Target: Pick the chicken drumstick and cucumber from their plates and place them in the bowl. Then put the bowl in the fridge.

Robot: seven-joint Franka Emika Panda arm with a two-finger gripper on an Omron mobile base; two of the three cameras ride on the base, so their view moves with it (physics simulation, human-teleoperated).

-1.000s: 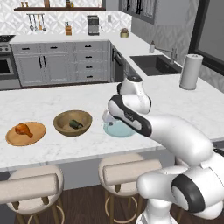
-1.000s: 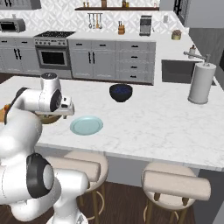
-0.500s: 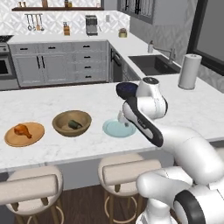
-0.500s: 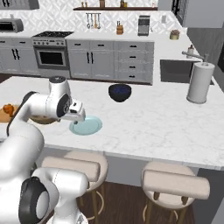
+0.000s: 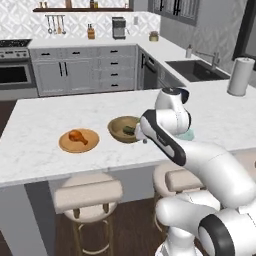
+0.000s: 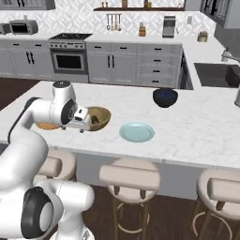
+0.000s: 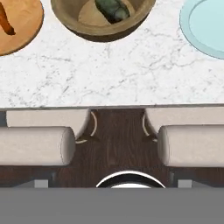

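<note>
With the cucumber [image 7: 111, 8] already lying in the bowl [image 5: 123, 129], I read the drumstick as my next pick. Gripper [image 6: 80, 123] hangs at the near counter edge, fingers spread wide, empty. Beyond it, the chicken drumstick [image 5: 77, 136] sits on the wooden plate [image 5: 79, 140], left of the bowl. I'd swing left, come down above the thick end, and close across its width.
</note>
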